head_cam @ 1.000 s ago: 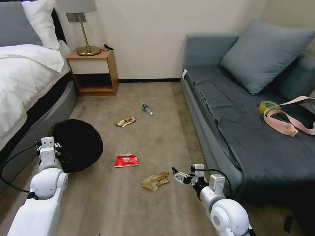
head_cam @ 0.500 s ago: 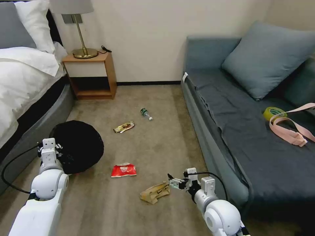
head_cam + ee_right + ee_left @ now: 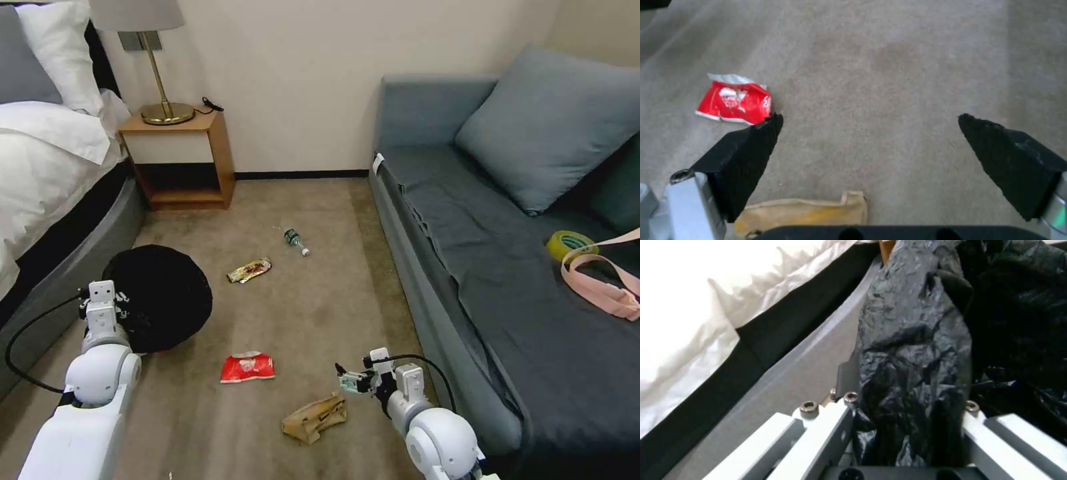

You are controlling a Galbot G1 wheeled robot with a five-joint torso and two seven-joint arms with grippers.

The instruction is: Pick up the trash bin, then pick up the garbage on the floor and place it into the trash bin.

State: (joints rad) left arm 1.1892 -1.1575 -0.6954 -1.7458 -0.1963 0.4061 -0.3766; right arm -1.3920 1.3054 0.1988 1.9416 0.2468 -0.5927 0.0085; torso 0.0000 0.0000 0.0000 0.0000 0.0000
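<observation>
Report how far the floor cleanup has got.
Done: the left gripper is clamped on the black liner of the trash bin. In hand: the right gripper hangs open just above the brown paper bag. Left: all four pieces are on the carpet, including the red wrapper, gold wrapper and bottle.

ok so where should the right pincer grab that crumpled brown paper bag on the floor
Probably from above, closing across a raised fold near the middle of the crumpled brown paper bag. It lies flattish on the carpet, so its edges look hard to get under. The open right pincer hovers beside its upper end.
</observation>
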